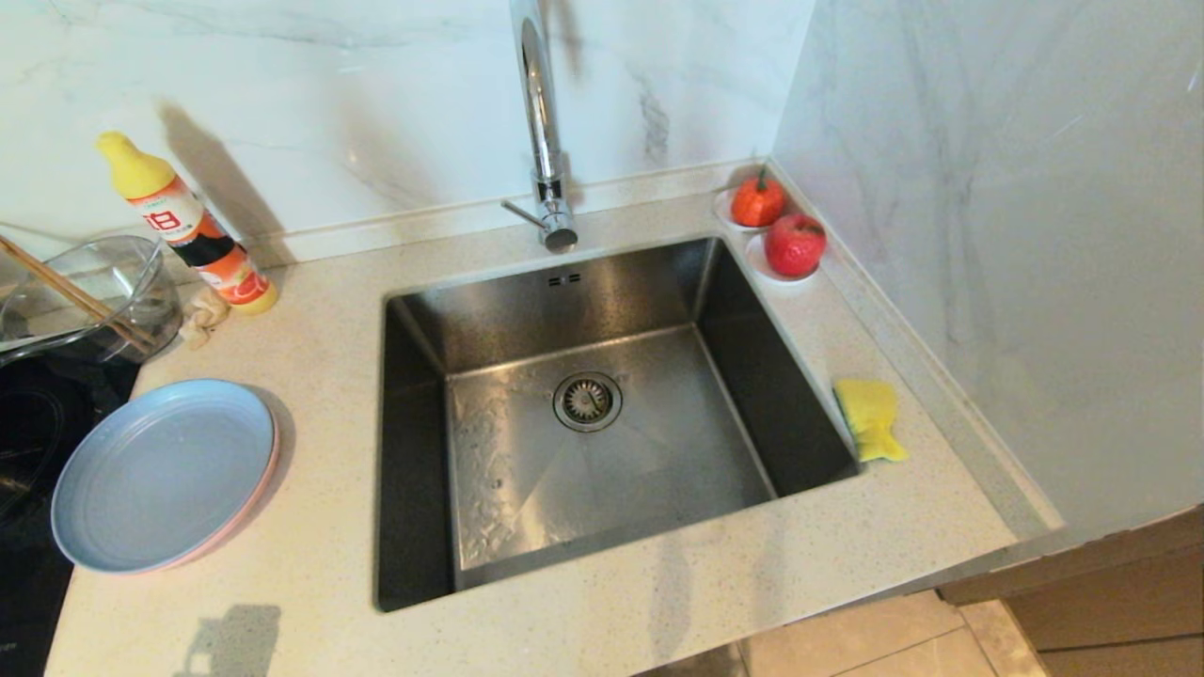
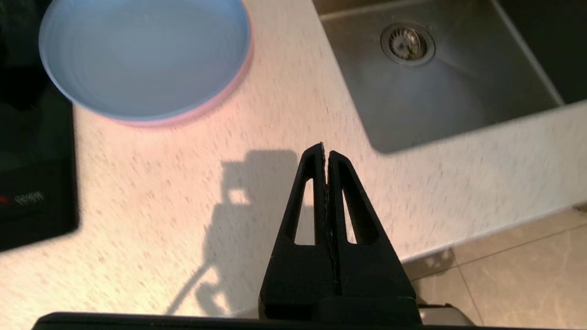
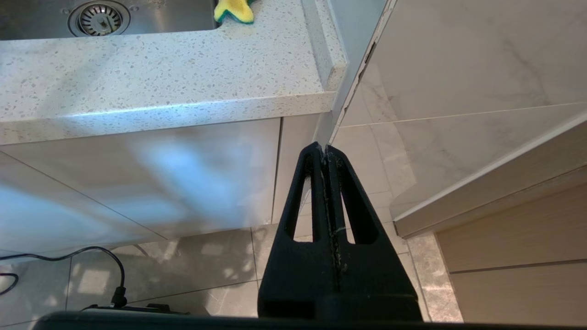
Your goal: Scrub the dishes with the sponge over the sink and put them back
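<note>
The light blue plate lies stacked on the pink plate on the counter left of the steel sink; only the pink rim shows. In the left wrist view the blue plate sits over the pink plate's edge. The yellow sponge rests on the counter right of the sink, and its corner shows as the sponge in the right wrist view. My left gripper is shut and empty above the counter's front, apart from the plates. My right gripper is shut and empty, above counter height in front of the cabinet.
A tall chrome faucet rises behind the sink. A yellow-capped detergent bottle and a clear glass bowl with chopsticks stand at the back left beside a black cooktop. Two red fruits on saucers fill the back right corner. A wall closes the right side.
</note>
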Controlling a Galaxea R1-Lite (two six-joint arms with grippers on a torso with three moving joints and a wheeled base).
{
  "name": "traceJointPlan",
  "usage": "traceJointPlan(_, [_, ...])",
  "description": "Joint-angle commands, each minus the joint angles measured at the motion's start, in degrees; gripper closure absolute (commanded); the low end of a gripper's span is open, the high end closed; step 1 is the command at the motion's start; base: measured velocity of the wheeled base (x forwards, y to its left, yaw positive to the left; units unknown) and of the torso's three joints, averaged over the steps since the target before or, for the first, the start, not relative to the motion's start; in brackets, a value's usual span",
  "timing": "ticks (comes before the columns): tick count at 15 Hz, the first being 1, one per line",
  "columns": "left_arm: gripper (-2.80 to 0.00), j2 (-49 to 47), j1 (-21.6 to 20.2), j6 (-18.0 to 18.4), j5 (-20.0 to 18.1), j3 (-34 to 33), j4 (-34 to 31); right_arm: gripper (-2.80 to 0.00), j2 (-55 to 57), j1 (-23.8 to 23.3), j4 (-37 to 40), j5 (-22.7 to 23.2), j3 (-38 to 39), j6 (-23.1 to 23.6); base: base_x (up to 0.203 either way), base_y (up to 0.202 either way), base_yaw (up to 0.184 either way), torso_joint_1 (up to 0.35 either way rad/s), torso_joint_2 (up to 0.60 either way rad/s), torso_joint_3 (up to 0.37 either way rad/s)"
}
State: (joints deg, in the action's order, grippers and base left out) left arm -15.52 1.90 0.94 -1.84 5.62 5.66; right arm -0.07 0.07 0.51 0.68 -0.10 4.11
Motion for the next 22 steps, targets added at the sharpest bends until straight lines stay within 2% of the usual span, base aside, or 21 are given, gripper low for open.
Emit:
traceJointPlan(1, [0.0,7.44,-0.33,0.22,-0.38,-5.69,0.71,0.0,0.07,0.01,0.02,0.02,0.01,0.04,0.0,0.0,0.0,0.0,0.0,0.0])
traceJointPlan(5, [0.0,14.57,-1.1,-0.67,-0.99,-6.15,-1.21,0.0,-0.01,0.01,0.01,0.02,0.01,-0.84,0.0,0.0,0.0,0.0,0.0,0.0])
traceJointPlan(8, [0.0,15.7,-1.11,-5.55,3.6,-6.67,-0.83,0.0,0.07,0.01,-0.07,-0.01,0.1,-0.94,0.0,0.0,0.0,0.0,0.0,0.0])
traceJointPlan(10, [0.0,15.7,-1.11,-4.16,4.13,-6.77,-0.72,0.0,0.07,0.01,0.02,0.02,0.01,-0.94,0.0,0.0,0.0,0.0,0.0,0.0])
traceJointPlan(12, [0.0,15.7,-1.11,-0.5,3.87,-6.96,-0.77,0.0,0.01,0.01,0.02,0.02,0.01,-0.94,0.0,0.0,0.0,0.0,0.0,0.0])
traceJointPlan(17, [0.0,15.7,-1.11,0.34,3.19,-6.94,-2.79,0.0,0.07,0.01,0.0,0.02,0.01,-0.86,0.0,0.0,0.0,0.0,0.0,0.0])
traceJointPlan(22, [0.0,15.7,-1.11,-1.64,3.34,-7.11,-2.06,0.0,0.07,0.01,0.1,0.28,0.01,-0.39,0.0,0.0,0.0,0.0,0.0,0.0])
